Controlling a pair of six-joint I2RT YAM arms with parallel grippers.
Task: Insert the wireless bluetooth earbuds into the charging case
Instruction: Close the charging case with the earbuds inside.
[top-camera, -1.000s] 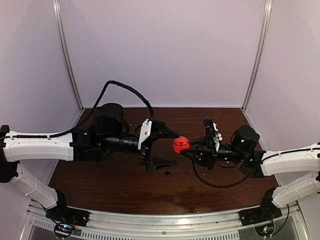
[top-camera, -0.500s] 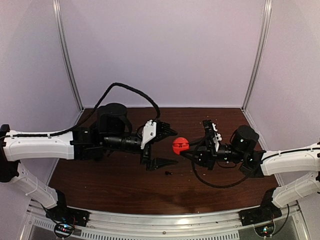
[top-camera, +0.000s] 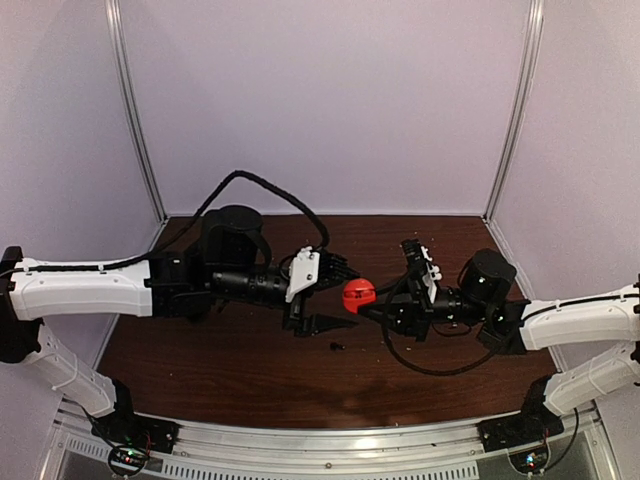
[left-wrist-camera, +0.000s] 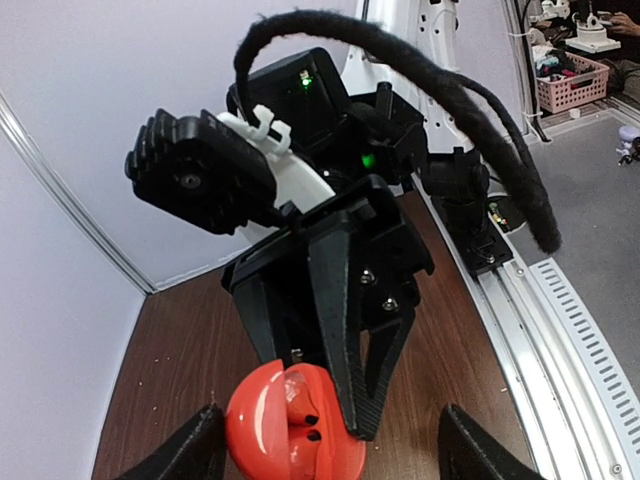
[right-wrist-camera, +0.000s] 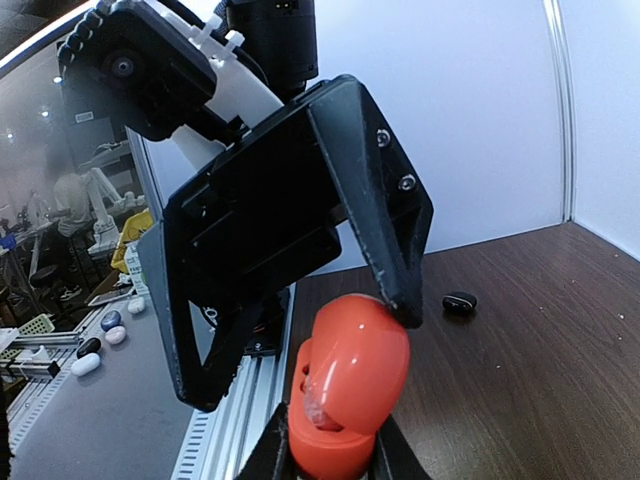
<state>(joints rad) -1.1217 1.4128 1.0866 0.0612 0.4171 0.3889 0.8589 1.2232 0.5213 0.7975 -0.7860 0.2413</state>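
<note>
My right gripper (top-camera: 368, 300) is shut on a red charging case (top-camera: 357, 295) and holds it above the table. In the left wrist view the case (left-wrist-camera: 250, 420) has its lid partly raised, and a red earbud (left-wrist-camera: 298, 392) with black dots sits inside. My left gripper (top-camera: 344, 296) is open, with its jaws spread on either side of the case. In the right wrist view one left fingertip (right-wrist-camera: 403, 300) touches the lid of the case (right-wrist-camera: 355, 375). A black earbud (top-camera: 336, 346) lies on the table below; another black object shows in the right wrist view (right-wrist-camera: 459, 302).
The brown wooden table (top-camera: 250, 370) is enclosed by pale walls with metal corner posts (top-camera: 135, 120). A metal rail (top-camera: 330, 440) runs along the near edge. A black cable (top-camera: 260, 180) loops above the left arm.
My left gripper has moved right and closed in on the case, its jaws now around it. The right gripper with the case has shifted slightly left.
</note>
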